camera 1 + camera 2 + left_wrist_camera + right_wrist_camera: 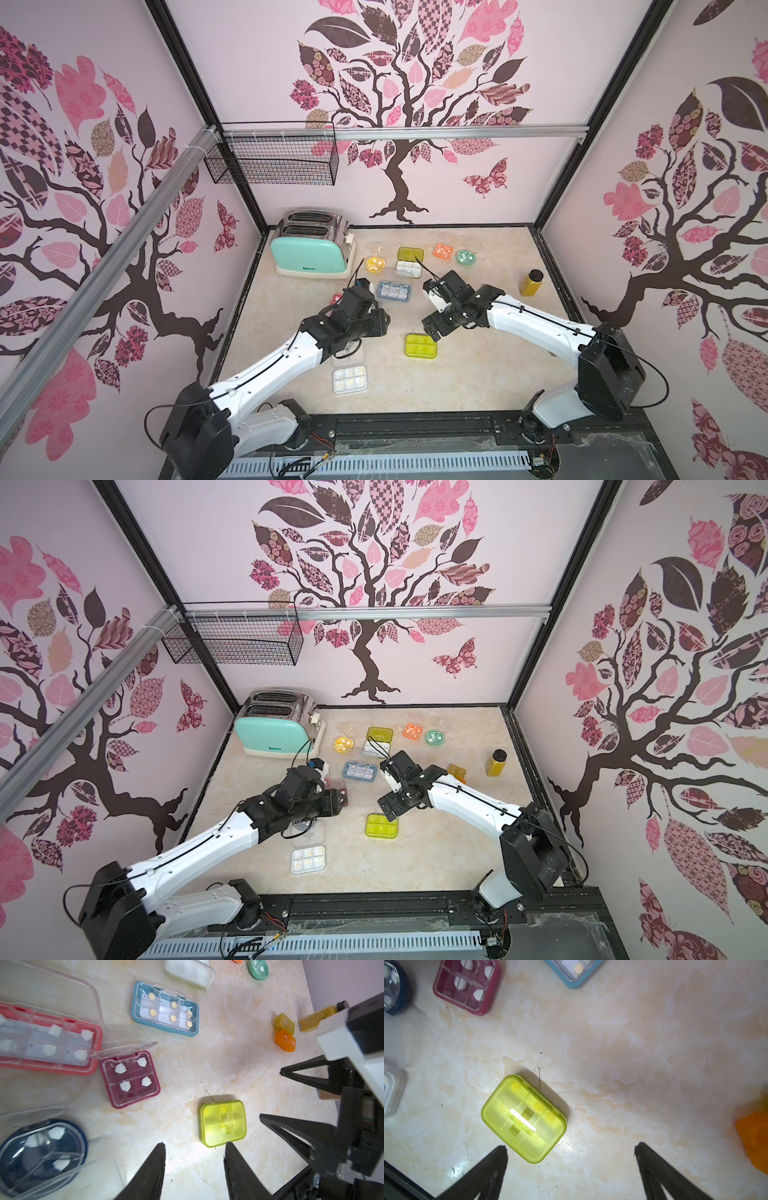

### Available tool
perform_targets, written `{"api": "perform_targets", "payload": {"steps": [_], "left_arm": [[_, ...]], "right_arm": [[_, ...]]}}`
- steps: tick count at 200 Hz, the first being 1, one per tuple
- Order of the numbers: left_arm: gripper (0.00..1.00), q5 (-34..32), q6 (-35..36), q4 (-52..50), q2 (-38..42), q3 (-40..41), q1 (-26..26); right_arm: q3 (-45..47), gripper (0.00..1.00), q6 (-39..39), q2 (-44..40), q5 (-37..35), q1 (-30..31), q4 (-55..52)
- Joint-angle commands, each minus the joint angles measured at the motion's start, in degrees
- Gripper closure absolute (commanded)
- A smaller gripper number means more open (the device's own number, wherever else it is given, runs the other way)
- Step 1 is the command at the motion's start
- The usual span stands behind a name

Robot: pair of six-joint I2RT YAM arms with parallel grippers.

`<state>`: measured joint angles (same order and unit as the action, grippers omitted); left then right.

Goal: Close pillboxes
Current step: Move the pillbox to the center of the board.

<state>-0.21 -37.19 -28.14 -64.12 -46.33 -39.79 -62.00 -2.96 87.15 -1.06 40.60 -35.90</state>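
Nearby, among pillboxes (420,345): toaster (309,249), amber bottle (531,282), orange block (285,1040)

- My left arm (266,365) reaches in from the near left, its wrist bent toward the middle.
- The left gripper (194,1145) has its jaws partly apart, with nothing between them.
- My right arm (536,320) reaches in from the near right, its wrist tipped downward.
- The right gripper (570,1146) has its jaws spread wide and empty, facing the left gripper across a gap.
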Motion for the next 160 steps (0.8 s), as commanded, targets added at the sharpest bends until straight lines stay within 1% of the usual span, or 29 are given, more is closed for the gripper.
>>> {"api": "perform_targets", "payload": {"steps": [1, 14, 23, 36, 67, 99, 116, 136, 160], "left_arm": [[0.50, -4.0, 1.0, -9.7, 3.9, 1.7, 1.2], [0.49, -4.9, 0.6, -11.3, 6.1, 2.6, 1.8], [0.49, -4.9, 0.5, -11.7, 7.2, 3.3, 2.4], [0.49, -4.3, 0.4, -11.3, 8.5, 4.3, 3.0], [0.51, -1.6, 2.0, -7.0, 9.2, 5.9, 3.1], [0.52, -0.4, 3.0, -5.1, 7.9, 5.9, 3.1], [0.52, -0.3, 3.3, -5.3, 8.0, 6.0, 3.1], [0.52, -0.7, 3.4, -4.4, 9.0, 7.3, 3.1], [0.52, -0.2, 3.4, -3.0, 8.9, 8.4, 3.1]], "right_arm": [[-6.3, 0.01, -9.4, 3.7, -6.6, 1.6, -7.1], [-9.3, 0.01, -21.2, 6.7, -7.8, 1.6, -11.1], [-8.7, 0.01, -27.0, 7.3, -6.1, 2.0, -10.8], [-6.2, 0.01, -32.1, 7.0, -5.1, 4.0, -7.7], [-5.0, 0.01, -40.7, 8.6, -5.7, 7.7, -7.2], [-4.3, 0.01, -43.8, 10.3, -5.9, 10.5, -3.9], [-4.6, 0.01, -44.7, 11.3, -6.1, 11.1, -4.0], [-5.5, 0.01, -45.7, 12.1, -8.1, 11.5, -5.7], [-6.9, 0.01, -44.0, 13.8, -8.6, 12.7, -6.3]]}}
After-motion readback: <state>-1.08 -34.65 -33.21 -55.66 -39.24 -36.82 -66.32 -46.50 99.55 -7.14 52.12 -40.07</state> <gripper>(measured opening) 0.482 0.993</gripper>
